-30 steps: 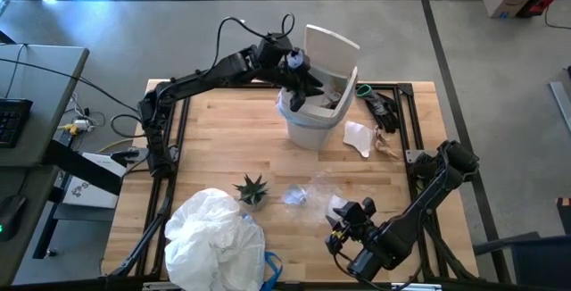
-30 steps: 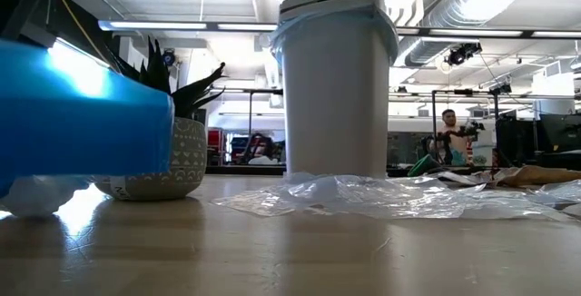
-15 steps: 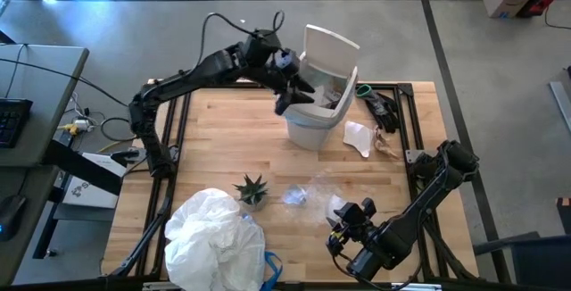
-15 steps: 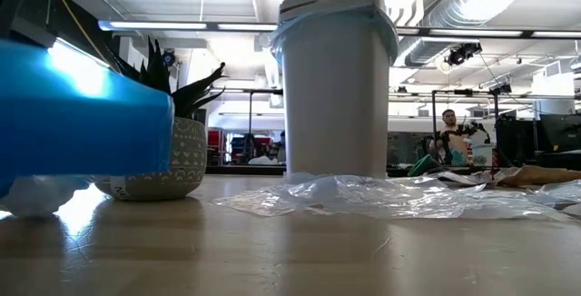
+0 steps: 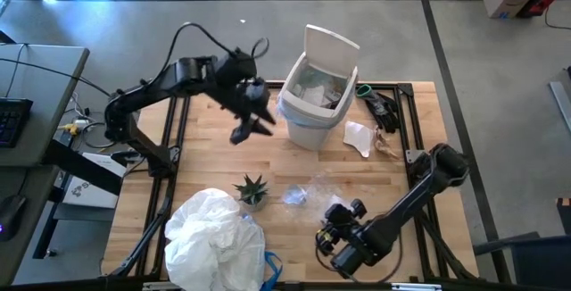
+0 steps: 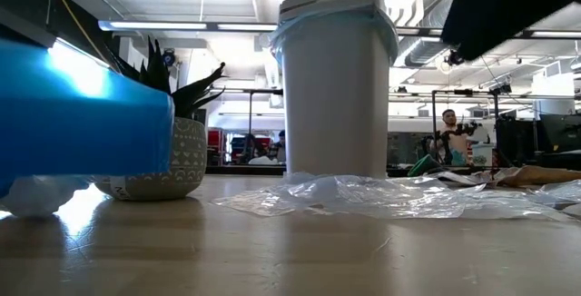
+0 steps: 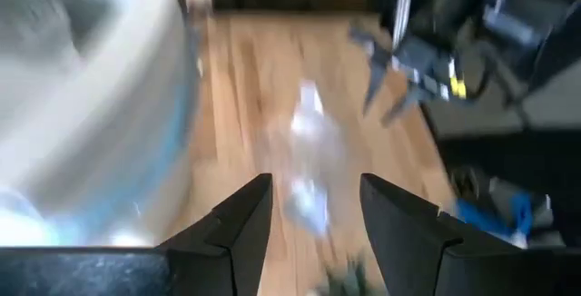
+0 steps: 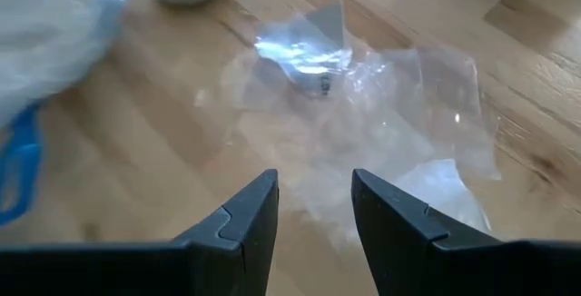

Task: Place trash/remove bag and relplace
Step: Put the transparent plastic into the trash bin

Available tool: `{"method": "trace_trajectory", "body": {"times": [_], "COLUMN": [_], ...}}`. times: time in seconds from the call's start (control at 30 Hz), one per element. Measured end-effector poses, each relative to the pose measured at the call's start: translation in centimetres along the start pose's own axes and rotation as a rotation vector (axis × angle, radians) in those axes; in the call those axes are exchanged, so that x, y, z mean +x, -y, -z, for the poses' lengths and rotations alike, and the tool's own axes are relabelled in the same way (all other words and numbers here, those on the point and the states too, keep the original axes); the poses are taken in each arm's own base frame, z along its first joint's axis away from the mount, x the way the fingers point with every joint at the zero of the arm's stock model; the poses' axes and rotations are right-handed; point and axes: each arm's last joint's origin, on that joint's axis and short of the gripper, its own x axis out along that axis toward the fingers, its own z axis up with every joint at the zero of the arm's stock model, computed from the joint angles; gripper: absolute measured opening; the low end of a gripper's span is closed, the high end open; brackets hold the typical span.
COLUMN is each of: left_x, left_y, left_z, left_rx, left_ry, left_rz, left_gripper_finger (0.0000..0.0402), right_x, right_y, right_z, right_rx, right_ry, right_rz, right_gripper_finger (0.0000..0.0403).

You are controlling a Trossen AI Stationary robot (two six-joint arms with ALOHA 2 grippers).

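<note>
The white bin (image 5: 314, 103) stands near the far edge of the table (image 5: 214, 162), its lid tipped up and a light-blue bag (image 6: 289, 25) folded over its rim; pale scraps show inside it.

The left claw (image 5: 245, 123) hangs above the table beside the bin, on the side toward the left edge, touching nothing. In the left wrist view its two dark fingers (image 7: 238, 228) stand apart with a blurred clear wrapper on the wood showing between them — nothing is held.

The right claw (image 5: 336, 222) is low over the table near the front edge, toward the right corner. Its fingers (image 8: 243, 219) are also apart and empty, pointing at a clear crinkled plastic wrapper (image 8: 363, 119) that lies flat on the wood just ahead of them. From above the same wrapper (image 5: 308, 190) sits between the bin and the front edge, just beside a small potted plant (image 5: 252, 188).

A white paper scrap (image 5: 359, 137) lies on the table close to the bin on the side toward the right edge, with brown paper pieces (image 5: 387, 145) just past it near that edge.

A large, full white bag (image 5: 214, 239) with a blue handle rests at the front edge toward the left corner.

In the low view a person (image 6: 451, 133) shows far off in the room behind the table.
</note>
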Motion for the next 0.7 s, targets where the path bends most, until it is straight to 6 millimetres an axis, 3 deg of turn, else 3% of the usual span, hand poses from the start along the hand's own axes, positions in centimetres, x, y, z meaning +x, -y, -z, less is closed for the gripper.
{"method": "trace_trajectory", "body": {"times": [0.17, 0.43, 0.7], "left_x": [1.6, 6.4, 7.1], "left_y": [2.1, 4.9, 5.3], "left_z": [1.2, 4.4, 8.5], "left_rx": [0.006, 0.071, 0.042], "left_ry": [-0.139, -0.141, -0.013], "left_rz": [0.026, 0.121, 0.124], "left_gripper_finger": [0.0154, 0.0154, 0.0154], "right_x": [2.2, 6.0, 7.4], "right_y": [-0.3, -1.8, -1.6], "right_z": [0.1, 0.3, -0.7], "right_rx": [-0.001, -0.038, -0.089], "right_ry": [-0.022, -0.121, -0.142], "right_rz": [0.049, 0.007, 0.026], "right_gripper_finger": [0.013, 0.013, 0.013]}}
